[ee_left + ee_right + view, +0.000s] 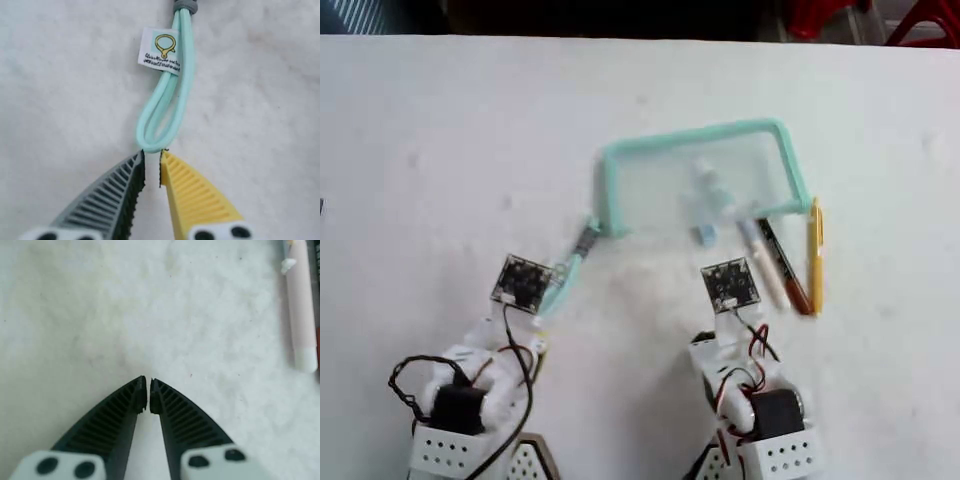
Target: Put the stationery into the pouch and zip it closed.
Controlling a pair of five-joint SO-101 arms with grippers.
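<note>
1. White table (440, 130), matte, faintly smudged.
2. Clear pouch (695, 135) with mint trim, flat near mid-table.
3. Mint cord loop (167, 105) with small white tag, trailing over the surface from the pouch's near left corner.
4. By the pouch's near right corner, roughly side by side: yellow pen (815, 255), brown pen (785, 265), pale pen (760, 258).

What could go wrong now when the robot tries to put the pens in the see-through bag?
1. The left pincer is shut right at the tip of the mint-green cord loop that leads to the clear pouch with the mint-green rim. So slight a hold, if it is one at all, could slip off in a pull.
2. The right pincer is shut on nothing over the white table, beside the pale pink pen. Coming in shut, it might just push the pen away.
</note>
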